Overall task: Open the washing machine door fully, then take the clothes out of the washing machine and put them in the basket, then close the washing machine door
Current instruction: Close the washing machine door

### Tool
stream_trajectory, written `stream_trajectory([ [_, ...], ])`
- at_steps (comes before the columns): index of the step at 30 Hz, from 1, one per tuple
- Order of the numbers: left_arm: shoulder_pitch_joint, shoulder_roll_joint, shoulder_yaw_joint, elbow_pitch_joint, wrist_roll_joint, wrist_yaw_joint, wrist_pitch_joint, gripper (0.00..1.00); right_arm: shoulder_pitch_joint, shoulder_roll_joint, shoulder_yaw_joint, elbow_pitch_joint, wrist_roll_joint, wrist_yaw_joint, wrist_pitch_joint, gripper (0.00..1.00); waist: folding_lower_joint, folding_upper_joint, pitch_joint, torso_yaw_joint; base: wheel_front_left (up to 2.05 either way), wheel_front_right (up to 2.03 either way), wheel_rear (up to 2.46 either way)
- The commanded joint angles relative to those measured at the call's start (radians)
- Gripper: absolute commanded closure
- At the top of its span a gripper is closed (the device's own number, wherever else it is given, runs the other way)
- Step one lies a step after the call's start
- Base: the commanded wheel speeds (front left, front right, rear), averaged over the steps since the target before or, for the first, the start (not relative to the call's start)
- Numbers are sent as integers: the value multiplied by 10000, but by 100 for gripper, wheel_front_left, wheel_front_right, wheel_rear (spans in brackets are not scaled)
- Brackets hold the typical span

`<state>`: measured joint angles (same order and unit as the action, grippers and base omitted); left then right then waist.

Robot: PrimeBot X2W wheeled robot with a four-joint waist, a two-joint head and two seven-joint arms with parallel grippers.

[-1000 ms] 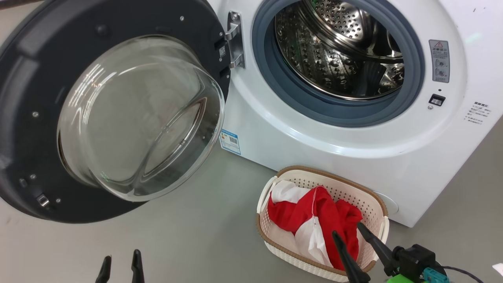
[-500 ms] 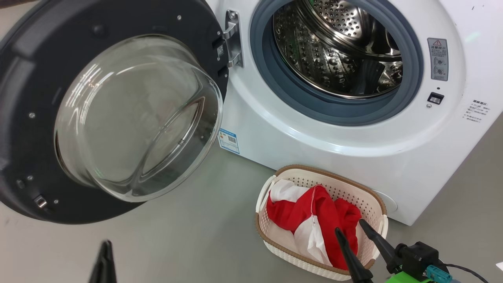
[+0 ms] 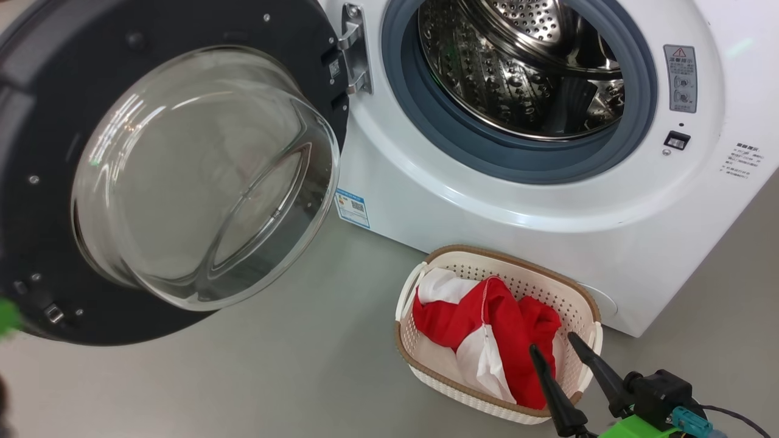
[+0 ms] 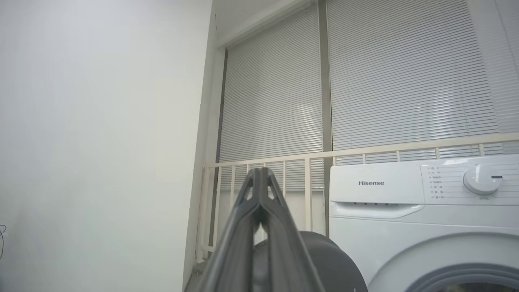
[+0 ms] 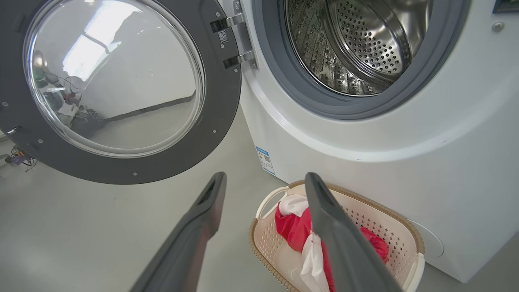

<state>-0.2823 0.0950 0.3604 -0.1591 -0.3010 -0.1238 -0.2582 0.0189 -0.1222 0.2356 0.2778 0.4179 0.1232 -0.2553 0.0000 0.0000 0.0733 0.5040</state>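
Your left pincer point(image 4: 260, 172): fingers pressed tight together, nothing btwn them, aimed up & across the room at the window blinds point(image 4: 385, 81) and a pale railing point(image 4: 365, 152). Just past its fingers in the left wrist view you've got the dark back of the washing machine door point(image 4: 328, 263). To the right is the top of the washing machine point(image 4: 377, 227) w/ its control dial point(image 4: 481, 179).

Your right pincer point(image 3: 554, 342): fingers spread wide, holding nothing, at the lower right of the head view. Its tips sit over the near right end of the basket point(image 3: 517, 277). One tip overlaps the clothes point(image 3: 505, 322); can't tell if it touches the fabric.

The clothes are red w/ white panels, heaped inside the basket, all within its rim. The basket stands on the grey floor point(image 3: 274, 377), just in front of the machine's lower front, right of the blue sticker point(image 3: 353, 208).

Above it you see the drum point(image 3: 517, 67), perforated steel, w/ the grey rubber ring point(image 3: 505, 161) round the opening. The door is swung wide open to the left on its hinge point(image 3: 353, 48), inner side facing you, the clear glass bowl point(image 3: 201, 176) bulging toward the cam inside the black rim. Its lower edge hangs above the floor, well apart from the basket. A warning label point(image 3: 680, 79) sits on the machine's front, right of the opening.
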Motion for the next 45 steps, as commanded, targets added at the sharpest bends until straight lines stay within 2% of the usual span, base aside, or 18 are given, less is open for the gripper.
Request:
stream_trajectory([
  [1,-787,605,551,-87,-135,-44,-36,100,-71,-85,116,-282,-124,75,-65,0,0,0,60,-12,0,0,0],
  [2,-1614,1093,872,453,-721,-59,-36,100,-66,-87,42,-322,-156,75,-65,0,0,0,116,-18,0,0,0],
  [4,-2313,1675,1069,1210,-1380,-63,-36,100,-52,-94,-42,-359,-185,75,-65,0,0,0,172,-21,0,0,0],
  [10,-4074,2953,1489,5039,-3770,-66,308,100,63,-71,-213,-450,-255,75,-65,0,0,0,238,-32,0,0,0],
  [16,-5343,3789,1420,8666,-5483,-67,2756,100,28,-84,-203,-491,-295,75,-65,0,0,0,371,-111,0,0,0],
  [19,-5610,4100,928,9769,-5831,-68,4180,100,-5,-106,-174,-480,-285,75,-65,0,0,0,396,-154,0,0,0],
  [22,-5763,4333,507,10417,-6089,-68,5144,100,-8,-108,-135,-464,-287,75,-65,0,0,0,388,-207,0,0,0],
  [26,-5758,4506,-48,10685,-6506,-68,6278,100,15,-97,-80,-447,-278,75,-65,0,0,0,334,-296,0,0,0],
  [31,-5312,4544,-658,10146,-7354,-68,7444,100,73,-45,-69,-439,-268,75,-65,0,0,0,265,-359,0,0,0],
  [36,-4515,4657,-1394,9003,-8240,-68,8579,100,117,28,-104,-424,-262,75,-65,0,0,0,157,-377,0,0,0],
  [41,-3539,4809,-1992,7179,-9526,-69,9451,100,178,115,-128,-425,-268,75,-65,0,0,0,-14,-395,0,0,0],
  [45,-2894,4952,-2206,6250,-10147,-69,9706,100,206,148,-154,-427,-262,75,-65,0,0,0,-95,-403,0,0,0],
])
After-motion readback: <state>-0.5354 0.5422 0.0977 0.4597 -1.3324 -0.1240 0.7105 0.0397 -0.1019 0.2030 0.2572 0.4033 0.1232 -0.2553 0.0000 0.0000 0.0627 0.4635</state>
